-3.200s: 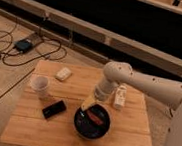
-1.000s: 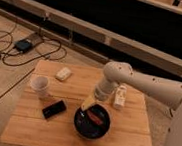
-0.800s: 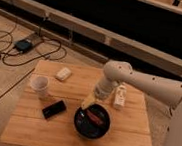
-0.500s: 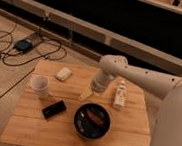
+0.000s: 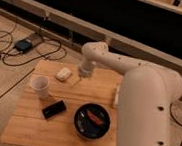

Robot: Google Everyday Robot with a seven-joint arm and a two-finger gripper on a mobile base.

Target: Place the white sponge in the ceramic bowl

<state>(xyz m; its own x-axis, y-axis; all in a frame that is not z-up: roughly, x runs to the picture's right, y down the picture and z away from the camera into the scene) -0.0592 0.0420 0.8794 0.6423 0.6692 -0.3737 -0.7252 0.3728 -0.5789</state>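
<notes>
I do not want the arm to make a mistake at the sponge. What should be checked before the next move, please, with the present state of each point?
1. White sponge lies free on the table, not gripped: ok.
2. Gripper is close beside the sponge: ok.
3. Ceramic bowl stands upright: ok.
4. Bowl is empty: not ok, a reddish object lies inside.
5. White cup stands apart from the sponge: ok.
6. Gripper is aligned over the sponge: cannot tell.

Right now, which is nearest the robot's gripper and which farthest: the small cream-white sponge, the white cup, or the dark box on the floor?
1. Small cream-white sponge, right beside the gripper.
2. White cup, farther toward the picture's left.
3. Dark box, down on the floor.
</notes>
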